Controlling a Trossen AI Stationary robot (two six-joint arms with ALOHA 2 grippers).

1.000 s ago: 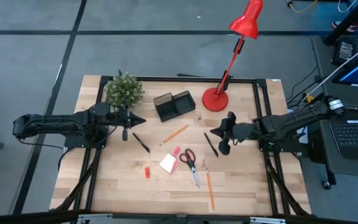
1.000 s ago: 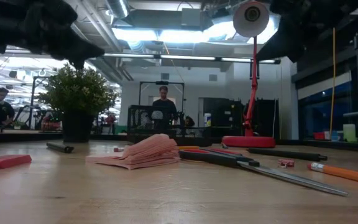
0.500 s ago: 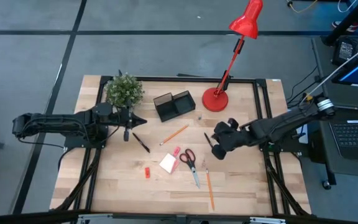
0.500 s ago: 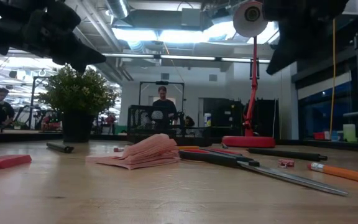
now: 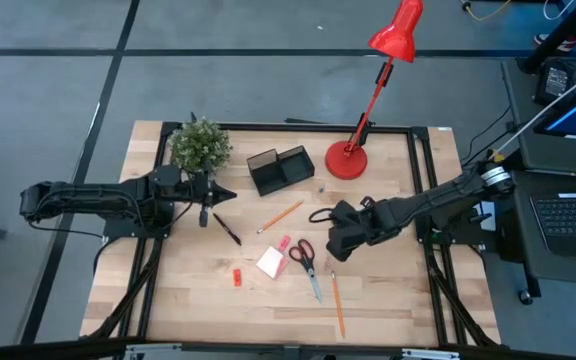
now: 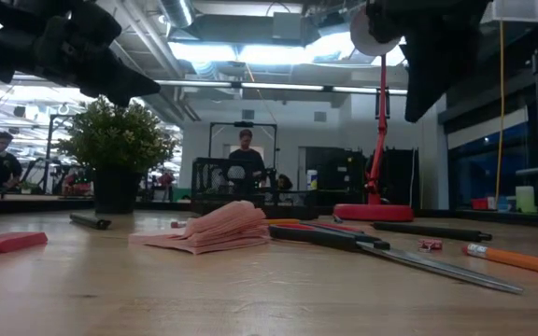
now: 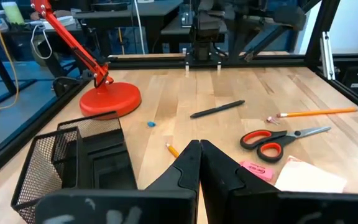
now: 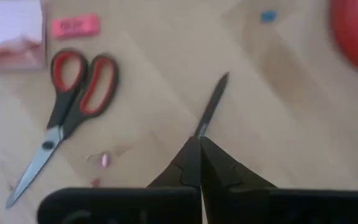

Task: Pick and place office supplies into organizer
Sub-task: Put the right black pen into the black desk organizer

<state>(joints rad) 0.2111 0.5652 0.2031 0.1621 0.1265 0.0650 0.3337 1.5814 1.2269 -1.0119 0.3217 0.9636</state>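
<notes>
The black mesh organizer (image 5: 280,168) stands at the table's far middle, also in the left wrist view (image 7: 79,165). On the wood lie red-handled scissors (image 5: 306,262), a white note pad (image 5: 271,262), a pink block (image 5: 283,243), a red block (image 5: 237,277), two orange pencils (image 5: 280,216) (image 5: 336,305) and a black pen (image 5: 227,229). My right gripper (image 5: 330,243) hangs shut, tipped downward, high above a second black pen (image 8: 213,102) beside the scissors (image 8: 73,93). My left gripper (image 5: 208,196) waits shut near the plant, held above the table.
A small green plant (image 5: 200,146) stands at the far left corner and a red desk lamp's round base (image 5: 346,160) just right of the organizer. A tiny blue bit (image 7: 151,123) lies near the lamp. People show in the room behind the table.
My right gripper has sunk a little and tipped from nearly level to steeply downward, ending over the black pen by the scissors. It has stayed shut. The things on the table have not moved.
</notes>
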